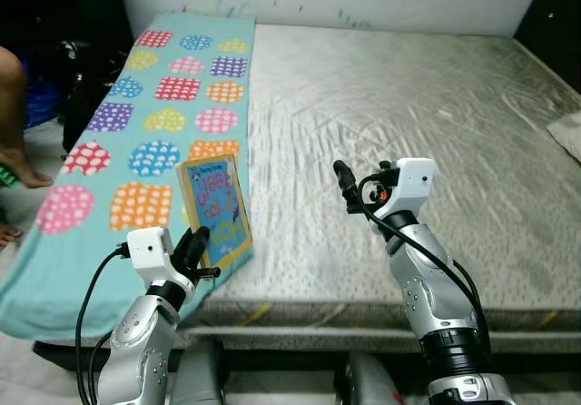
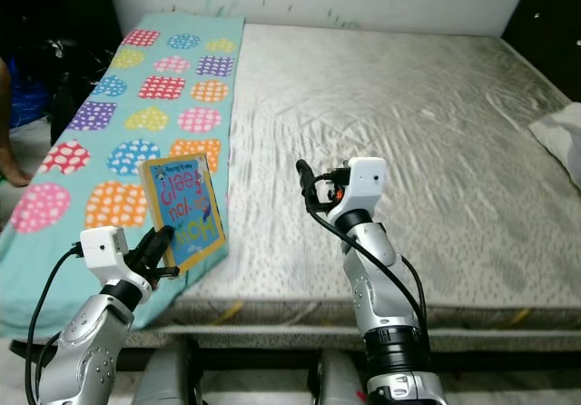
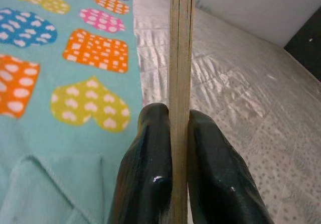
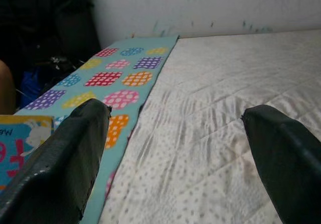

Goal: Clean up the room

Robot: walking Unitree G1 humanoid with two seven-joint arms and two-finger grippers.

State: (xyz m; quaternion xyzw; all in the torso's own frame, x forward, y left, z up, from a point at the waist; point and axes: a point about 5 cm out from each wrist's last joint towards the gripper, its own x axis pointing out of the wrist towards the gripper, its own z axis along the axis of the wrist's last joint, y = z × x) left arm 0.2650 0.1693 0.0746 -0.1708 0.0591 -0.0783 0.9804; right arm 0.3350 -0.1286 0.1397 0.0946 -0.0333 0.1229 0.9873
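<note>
– What is the left gripper (image 1: 196,248) doing?
– Clamping a thin blue picture book (image 1: 215,211) upright, above the near edge of the teal heart-patterned blanket (image 1: 172,114).
– And the right gripper (image 4: 175,148)?
– Hovering with fingers spread over the grey mattress (image 1: 408,105). Farther left, a person's leg (image 1: 13,119) is showing.

One book (image 1: 216,209) pinched in my left gripper (image 1: 195,246), my one other gripper (image 1: 348,185) spread wide, one heart-patterned blanket (image 1: 154,123), one mattress (image 1: 408,105), one pillow (image 1: 568,133)
</note>
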